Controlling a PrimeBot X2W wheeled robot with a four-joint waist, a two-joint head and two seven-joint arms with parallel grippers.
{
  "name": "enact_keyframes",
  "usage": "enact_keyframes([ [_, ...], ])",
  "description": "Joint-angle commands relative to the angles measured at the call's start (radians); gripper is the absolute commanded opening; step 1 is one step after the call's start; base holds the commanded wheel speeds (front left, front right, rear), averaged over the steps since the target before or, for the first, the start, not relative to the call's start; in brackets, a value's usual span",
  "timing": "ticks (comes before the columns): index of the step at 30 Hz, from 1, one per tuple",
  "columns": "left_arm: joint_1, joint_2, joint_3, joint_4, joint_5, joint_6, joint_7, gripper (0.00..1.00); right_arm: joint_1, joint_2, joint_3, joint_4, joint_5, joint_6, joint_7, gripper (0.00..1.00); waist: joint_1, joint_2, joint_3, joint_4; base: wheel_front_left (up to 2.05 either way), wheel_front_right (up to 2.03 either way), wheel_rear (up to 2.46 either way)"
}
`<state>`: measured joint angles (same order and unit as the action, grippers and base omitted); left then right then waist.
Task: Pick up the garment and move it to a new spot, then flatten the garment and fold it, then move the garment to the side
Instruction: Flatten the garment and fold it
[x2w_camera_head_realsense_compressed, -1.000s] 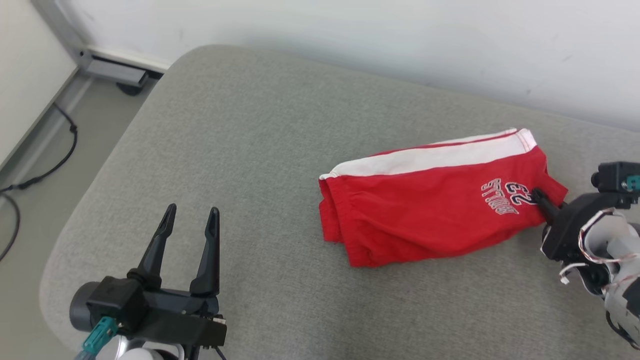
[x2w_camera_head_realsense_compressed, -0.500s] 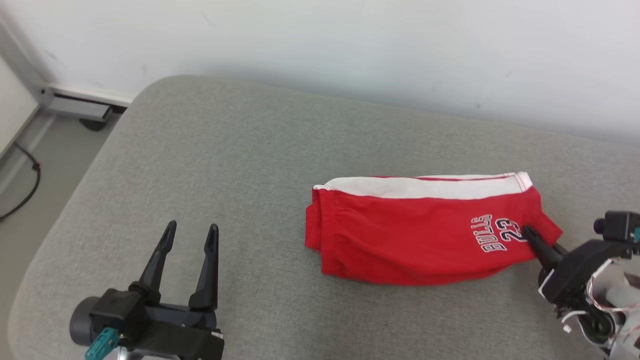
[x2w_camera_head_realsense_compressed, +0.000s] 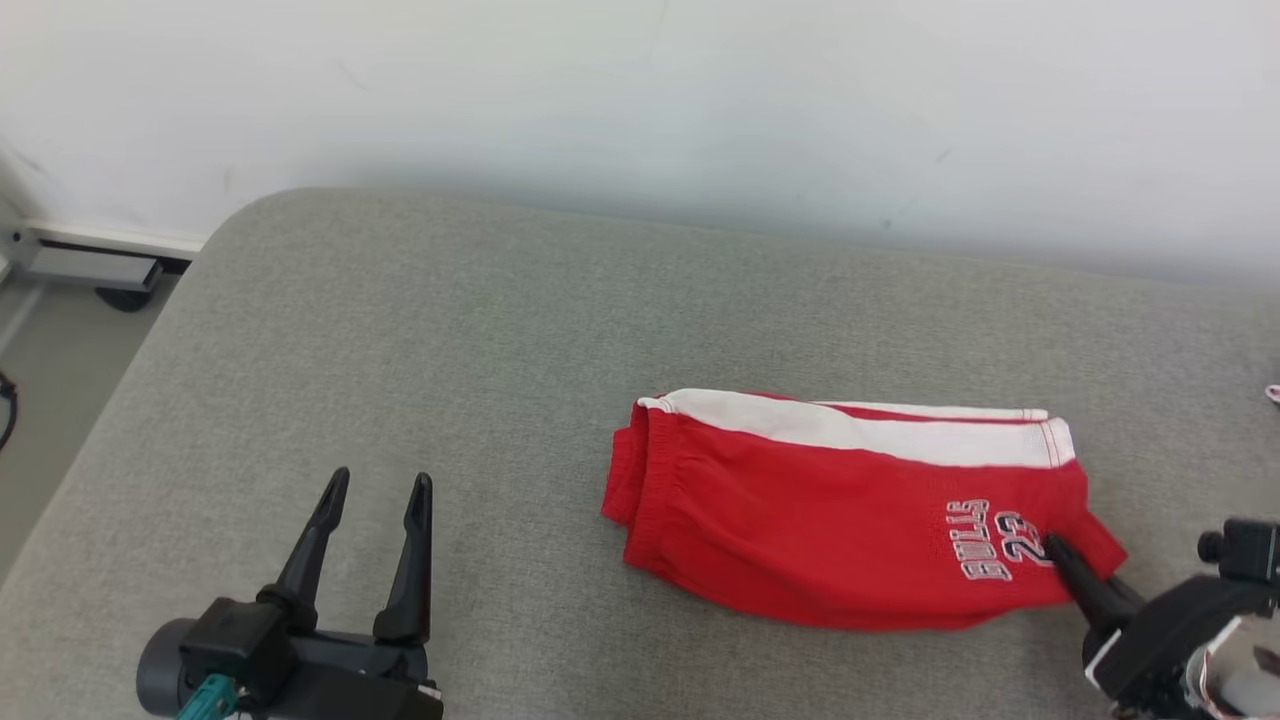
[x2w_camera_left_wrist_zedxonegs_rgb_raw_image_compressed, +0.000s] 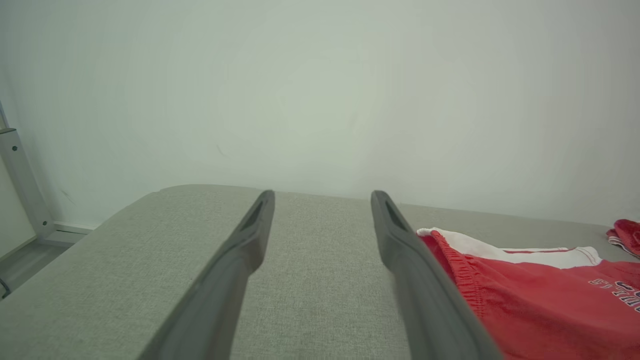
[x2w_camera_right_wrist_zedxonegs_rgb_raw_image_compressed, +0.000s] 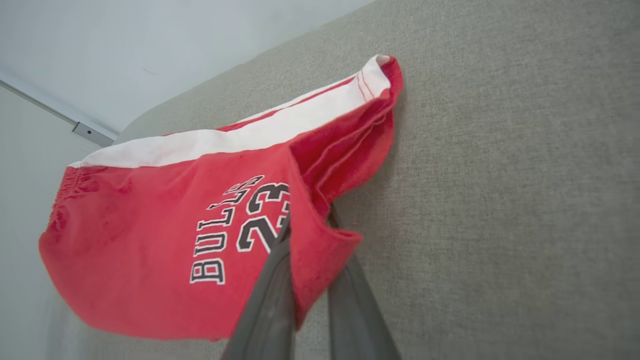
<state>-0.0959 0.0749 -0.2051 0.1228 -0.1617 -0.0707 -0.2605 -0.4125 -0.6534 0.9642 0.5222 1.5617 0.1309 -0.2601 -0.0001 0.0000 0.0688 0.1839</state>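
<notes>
With the right gripper (x2w_camera_head_realsense_compressed: 1052, 546), pinches one corner of the red garment (x2w_camera_head_realsense_compressed: 820, 520): long dark fingers (x2w_camera_right_wrist_zedxonegs_rgb_raw_image_compressed: 265, 310) drawn together on the leg hem, with cloth caught between them and a flap of hem folded over the inner finger. Grips from the near right part of the grey cushion (x2w_camera_head_realsense_compressed: 400, 330), slanting up toward its far edge.

Has the garment lying on the right half of the cushion, folded lengthwise into a long, narrow shape running left to right. Shows a white side band (x2w_camera_head_realsense_compressed: 870, 432) along the edge nearer the cushion's far side and a gathered waistband (x2w_camera_head_realsense_compressed: 650, 480) at the end toward the cushion's middle. Carries a "BULLS 23" print (x2w_camera_head_realsense_compressed: 1000, 540) at the end toward the cushion's right, just beside the pinched corner. Sags slightly wrinkled along the edge nearer the cushion's front.

Holds the left gripper (x2w_camera_head_realsense_compressed: 381, 480) over the near left part of the cushion, fingers spread wide with nothing between them, tips pointing toward the far edge. Is not touching the fabric but hovering above it.

Seen from the left wrist: a second red cloth (x2w_camera_left_wrist_zedxonegs_rgb_raw_image_compressed: 625, 234) at the cushion's far right. Behind the cushion's far edge, a pale wall (x2w_camera_head_realsense_compressed: 640, 100). Beyond its left end, a grey metal rail (x2w_camera_head_realsense_compressed: 90, 265) low against the wall.
</notes>
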Motion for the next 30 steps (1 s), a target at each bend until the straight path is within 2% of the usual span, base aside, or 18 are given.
enact_keyframes([
  [1, 0.01, 0.01, 0.001, 0.002, -0.004, 0.002, -0.006, 1.0, 0.033, -0.004, -0.015, -0.004, -0.009, -0.001, -0.005, 0.0, 0.0001, 0.0, -0.005, -0.009, 0.0, 0.0, 0.0],
  [10, 0.0, 0.01, -0.009, 0.017, -0.009, -0.004, -0.006, 1.0, 0.121, 0.035, -0.042, 0.012, -0.054, -0.001, -0.005, 0.0, 0.0001, 0.0, -0.014, -0.016, 0.0, 0.0, 0.0],
  [11, 0.003, 0.011, -0.009, 0.018, -0.01, -0.004, -0.006, 1.0, 0.122, 0.036, -0.038, 0.025, -0.066, -0.001, -0.005, 0.36, 0.0001, 0.0, -0.017, -0.017, 0.0, 0.0, 0.0],
  [12, 0.008, 0.013, -0.008, 0.02, -0.01, -0.004, -0.006, 1.0, 0.121, 0.04, -0.032, 0.037, -0.077, -0.001, -0.005, 0.47, 0.0001, 0.0, -0.02, -0.019, 0.0, 0.0, 0.0],
  [13, 0.012, 0.014, -0.007, 0.021, -0.011, -0.004, -0.006, 1.0, 0.118, 0.045, -0.031, 0.044, -0.087, -0.001, -0.005, 1.0, 0.0001, 0.0, -0.023, -0.022, 0.0, 0.0, 0.0],
  [18, 0.027, 0.021, -0.003, 0.024, -0.016, 0.0, -0.006, 1.0, 0.1, 0.043, -0.057, 0.074, -0.137, -0.001, -0.005, 1.0, 0.0001, 0.0, -0.037, -0.037, 0.0, 0.0, 0.0],
  [30, 0.037, 0.03, -0.013, 0.014, -0.02, 0.008, -0.006, 1.0, 0.116, 0.074, -0.19, 0.094, -0.295, -0.001, 0.01, 1.0, 0.0001, 0.0, -0.069, -0.071, 0.0, 0.0, 0.0],
])
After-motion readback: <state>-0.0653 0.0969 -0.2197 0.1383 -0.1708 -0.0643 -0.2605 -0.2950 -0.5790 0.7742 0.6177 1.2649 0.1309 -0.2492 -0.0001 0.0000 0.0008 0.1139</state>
